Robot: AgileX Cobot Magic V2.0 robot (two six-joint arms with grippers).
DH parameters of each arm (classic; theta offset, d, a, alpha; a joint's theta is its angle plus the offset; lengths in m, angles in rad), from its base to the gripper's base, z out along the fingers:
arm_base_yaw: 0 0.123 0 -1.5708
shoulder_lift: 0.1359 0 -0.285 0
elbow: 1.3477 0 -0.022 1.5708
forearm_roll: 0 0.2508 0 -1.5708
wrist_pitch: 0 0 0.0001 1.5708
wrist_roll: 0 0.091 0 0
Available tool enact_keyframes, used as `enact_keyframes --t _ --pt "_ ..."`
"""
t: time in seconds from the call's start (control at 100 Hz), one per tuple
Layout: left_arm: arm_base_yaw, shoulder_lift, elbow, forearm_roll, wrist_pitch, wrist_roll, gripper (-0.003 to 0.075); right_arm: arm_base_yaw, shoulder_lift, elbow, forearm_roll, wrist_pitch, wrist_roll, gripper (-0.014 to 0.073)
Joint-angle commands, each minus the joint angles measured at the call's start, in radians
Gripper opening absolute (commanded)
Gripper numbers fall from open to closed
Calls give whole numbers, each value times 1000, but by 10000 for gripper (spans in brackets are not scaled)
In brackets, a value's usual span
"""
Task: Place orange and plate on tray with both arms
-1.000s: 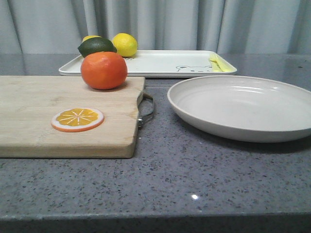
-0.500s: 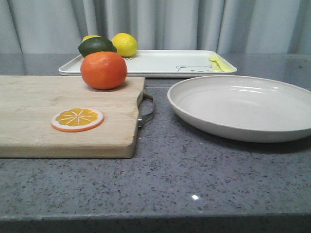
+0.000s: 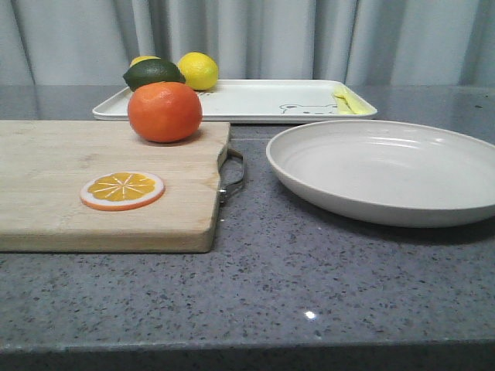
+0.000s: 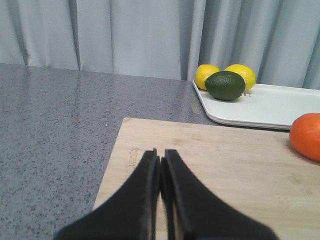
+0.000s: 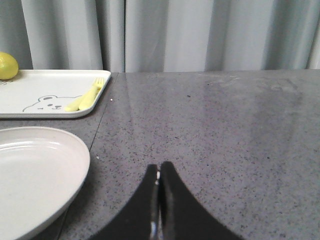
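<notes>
Your left end effector, fingers together, sat nearer the orange; your right end effector, also together, neared the plate.

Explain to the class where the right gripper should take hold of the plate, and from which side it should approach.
Grip the plate by its raised, sloping rim on the right-hand edge, nearest the right gripper. The dish is wide and shallow, so only the thin rim fits between fingers. Those fingers are now shut and must open first. Come in low from the right, one finger above the rim and one beneath it, probably angled slightly downward.
</notes>
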Motion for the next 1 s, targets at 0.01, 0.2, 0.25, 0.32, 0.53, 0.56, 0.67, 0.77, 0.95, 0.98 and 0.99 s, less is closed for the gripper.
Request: enact_keyframes --t 0.01,0.2,0.25,0.32,0.53,0.56,0.67,0.77,0.95,0.98,0.99 --pt "1 93 -97 -12 -81 -2 -19 3 88 -96 -9 -55 -1 -59" --pt "-1 285 -256 -12 -81 -2 -19 3 263 -225 -9 -36 -1 -59" --pt "-3 337 -293 -12 -81 -2 -19 3 312 -256 -9 -36 -1 -59" --pt "-4 407 -342 -19 -81 -2 -19 3 382 -300 -9 -37 -1 -59" --pt "-2 534 -406 -20 -117 -2 -19 3 520 -362 -9 -104 -1 -59" --pt "-2 547 -406 -20 -121 -2 -19 3 534 -362 -1 -104 2 -59" --pt "-4 596 -406 -53 -139 -8 -19 3 560 -363 25 -96 4 -59" --pt "-4 630 -423 -61 -149 -8 -19 3 567 -370 26 -85 4 -59" --pt "-6 708 -528 -59 -69 5 -15 3 579 -391 26 -45 4 -59" --pt "-11 722 -548 -59 -52 10 -1 3 579 -392 26 -45 4 -59" --pt "-14 730 -559 -59 -45 16 2 3 579 -393 26 -46 4 -59"
